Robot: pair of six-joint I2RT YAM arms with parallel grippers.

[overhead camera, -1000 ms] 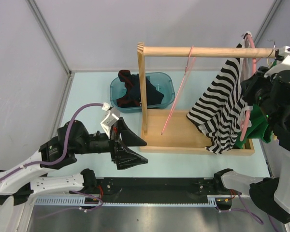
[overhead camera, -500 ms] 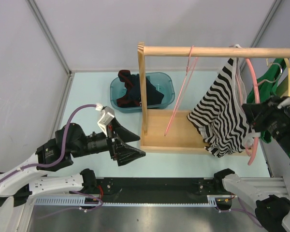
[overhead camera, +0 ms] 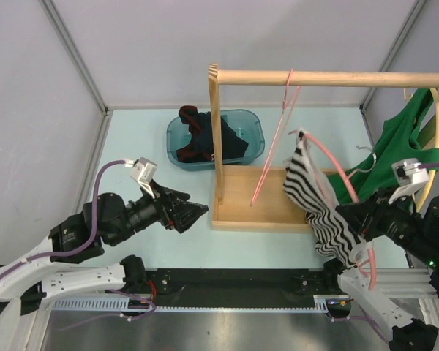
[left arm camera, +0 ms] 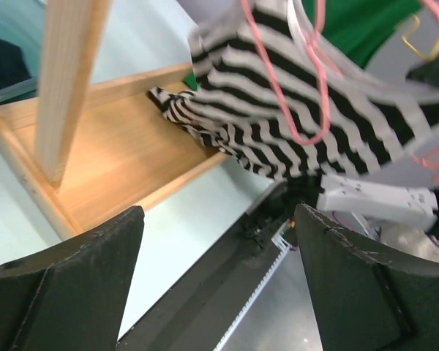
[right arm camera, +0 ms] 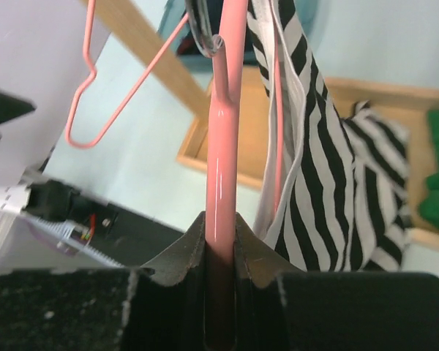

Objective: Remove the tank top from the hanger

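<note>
The black-and-white striped tank top hangs on a pink hanger, off the rod and tilted over the front right of the wooden base. My right gripper is shut on the hanger's pink bar, pinched between both fingers of the right gripper. The striped cloth drapes just left of that bar. My left gripper is open and empty at the left, pointing toward the garment. In the left wrist view the tank top and its hanger lie beyond the wide-apart fingers of the left gripper.
The wooden rod of the rack carries a bare pink hanger. Its upright post rises from the wooden base tray. A green garment hangs at the far right. A teal tub with dark clothes sits behind the post.
My right gripper has carried the hanger and tank top off the rod, down and left toward the front. My left gripper has swung to face them, staying open.
</note>
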